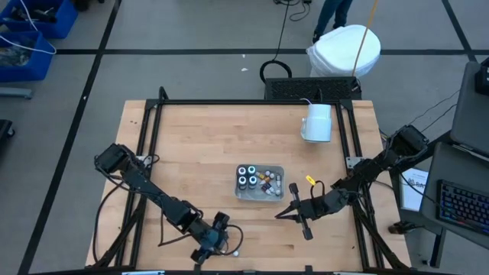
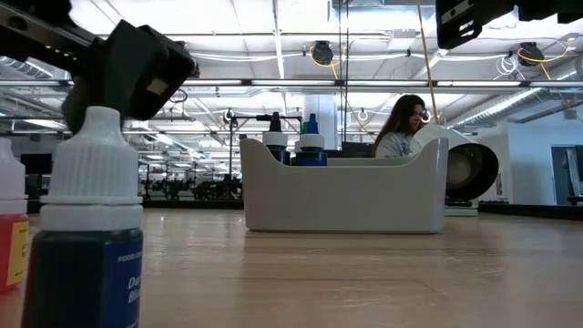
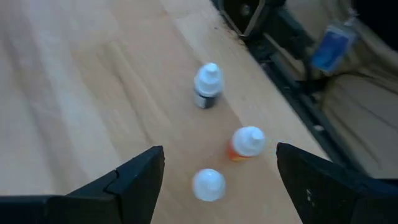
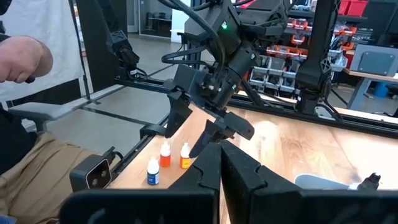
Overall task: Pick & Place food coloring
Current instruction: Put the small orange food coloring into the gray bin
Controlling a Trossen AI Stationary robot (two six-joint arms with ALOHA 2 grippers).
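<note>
Pots in tray; mug behind; three bottles before it.

Smooth pale wood table; opaque plastic tray; glossy white mug.

The left arm reaches along the table's near edge, its left gripper hanging low by that edge with fingers spread wide and nothing between them. The right arm stretches in from the table's right edge, its right gripper closed, fingers pressed together, empty.
</note>
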